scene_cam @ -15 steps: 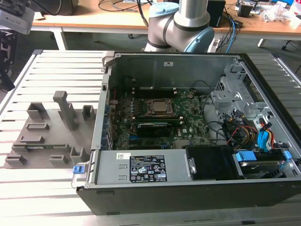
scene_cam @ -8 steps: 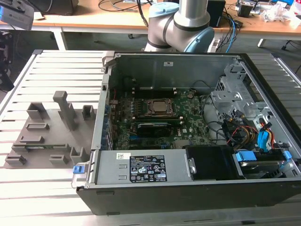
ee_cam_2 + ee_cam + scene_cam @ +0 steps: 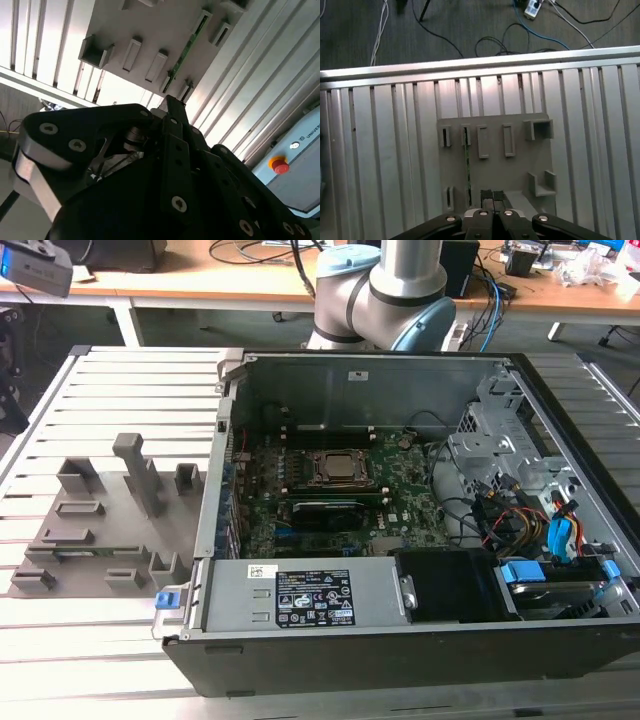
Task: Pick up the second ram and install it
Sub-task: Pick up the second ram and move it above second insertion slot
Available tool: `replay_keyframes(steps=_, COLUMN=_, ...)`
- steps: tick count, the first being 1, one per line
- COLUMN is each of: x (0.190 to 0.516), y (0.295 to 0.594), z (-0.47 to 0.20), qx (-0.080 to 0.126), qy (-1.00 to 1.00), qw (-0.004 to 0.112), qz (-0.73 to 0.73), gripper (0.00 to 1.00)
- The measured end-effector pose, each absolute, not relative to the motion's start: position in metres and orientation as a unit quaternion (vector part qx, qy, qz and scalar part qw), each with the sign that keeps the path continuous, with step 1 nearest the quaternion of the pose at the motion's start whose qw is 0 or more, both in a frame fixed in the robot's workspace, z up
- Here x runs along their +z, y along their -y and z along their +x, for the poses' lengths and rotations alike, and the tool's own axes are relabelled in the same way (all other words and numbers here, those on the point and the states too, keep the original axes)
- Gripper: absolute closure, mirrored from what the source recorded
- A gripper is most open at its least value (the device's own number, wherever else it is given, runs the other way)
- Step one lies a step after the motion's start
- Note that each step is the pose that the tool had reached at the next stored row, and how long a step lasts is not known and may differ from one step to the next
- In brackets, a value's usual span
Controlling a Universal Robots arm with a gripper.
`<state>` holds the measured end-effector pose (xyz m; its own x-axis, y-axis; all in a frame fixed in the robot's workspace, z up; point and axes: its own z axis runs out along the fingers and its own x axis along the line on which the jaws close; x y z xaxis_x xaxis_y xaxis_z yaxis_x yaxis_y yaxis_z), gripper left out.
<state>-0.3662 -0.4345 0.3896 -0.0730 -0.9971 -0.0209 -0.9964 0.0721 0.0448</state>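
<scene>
1. Nearest us is the claw (image 3: 492,194): matt black, bolted links that taper to two dark pads pressed together, with nothing held between them.
2. It hangs above the fixture plate (image 3: 520,165), a flat grey plastic slab with narrow slotted blocks and small open-sided boxes.
3. On that plate the second ram (image 3: 466,165) stands on edge, a thin, long green strip seated between slotted blocks.
4. The claw's pads sit over the plate just beside one end of the second ram, apart from it.
5. The plate lies on the bench (image 3: 385,165), which is made of ribbed, silvery aluminium slats.
6. Beside the plate, toward the exterior view's right, an open black computer case (image 3: 400,650) holds a green motherboard (image 3: 405,485) with a square metal CPU socket (image 3: 340,468).
</scene>
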Motion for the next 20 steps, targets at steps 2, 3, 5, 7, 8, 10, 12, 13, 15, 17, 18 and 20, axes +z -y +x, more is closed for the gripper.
replay_keyframes(steps=2, x=0.3896, y=0.4345, z=-0.3662, qx=-0.023, qy=0.722, qw=0.008, qz=0.692, gripper=0.89)
replay_keyframes(steps=3, x=0.3896, y=0.4345, z=-0.3662, qx=-0.023, qy=0.719, qw=0.008, qz=0.695, gripper=0.89)
replay_keyframes(steps=5, x=0.3896, y=0.4345, z=-0.3662, qx=-0.023, qy=0.71, qw=0.008, qz=0.704, gripper=0.89)
replay_keyframes(steps=7, x=0.3896, y=0.4345, z=-0.3662, qx=-0.023, qy=0.701, qw=0.009, qz=0.712, gripper=0.89)
replay_keyframes(steps=8, x=0.3896, y=0.4345, z=-0.3662, qx=-0.023, qy=0.698, qw=0.009, qz=0.715, gripper=0.89)
replay_keyframes(steps=10, x=0.3896, y=0.4345, z=-0.3662, qx=-0.023, qy=0.688, qw=0.009, qz=0.726, gripper=0.89)
replay_keyframes(steps=12, x=0.3896, y=0.4345, z=-0.3662, qx=-0.023, qy=0.675, qw=0.01, qz=0.737, gripper=0.89)
replay_keyframes(steps=13, x=0.3896, y=0.4345, z=-0.3662, qx=-0.023, qy=0.676, qw=0.009, qz=0.736, gripper=0.89)
replay_keyframes(steps=15, x=0.3892, y=0.4344, z=-0.3663, qx=-0.023, qy=0.691, qw=0.009, qz=0.722, gripper=0.89)
replay_keyframes(steps=17, x=0.3886, y=0.4345, z=-0.3662, qx=-0.023, qy=0.708, qw=0.009, qz=0.706, gripper=0.89)
replay_keyframes(steps=18, x=0.3882, y=0.4345, z=-0.3662, qx=-0.023, qy=0.716, qw=0.008, qz=0.697, gripper=0.89)
replay_keyframes(steps=20, x=0.3878, y=0.4345, z=-0.3662, qx=-0.023, qy=0.729, qw=0.008, qz=0.684, gripper=0.89)
